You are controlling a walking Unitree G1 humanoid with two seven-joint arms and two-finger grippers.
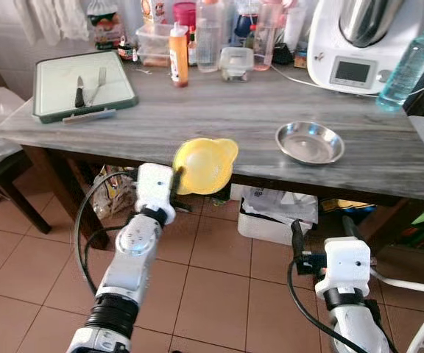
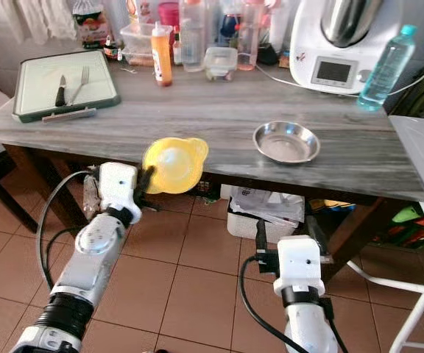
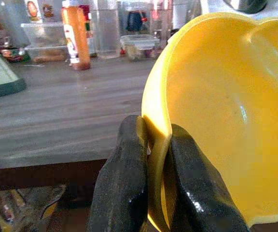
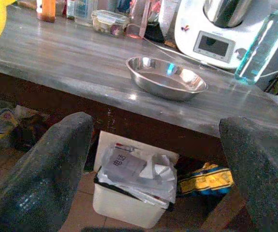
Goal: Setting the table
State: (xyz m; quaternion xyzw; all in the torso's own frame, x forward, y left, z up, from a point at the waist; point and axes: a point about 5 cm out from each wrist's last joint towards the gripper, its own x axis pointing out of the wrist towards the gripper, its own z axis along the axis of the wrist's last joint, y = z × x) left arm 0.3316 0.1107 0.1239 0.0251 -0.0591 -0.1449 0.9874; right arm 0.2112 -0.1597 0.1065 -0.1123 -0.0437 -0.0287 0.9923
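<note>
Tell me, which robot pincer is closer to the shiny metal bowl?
The right pincer. It hangs open just above table height, in front of the metal bowl. The left pincer is off to the bowl's left, gripping the yellow bowl.

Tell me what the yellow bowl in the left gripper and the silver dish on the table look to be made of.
The yellow bowl with a pouring lip, clamped at its rim by the left gripper, looks like plastic: opaque, uniformly coloured, with a soft sheen. The shallow round silver dish looks like polished stainless steel, since it mirrors light and nearby colours. Neither can be confirmed by look alone.
</note>
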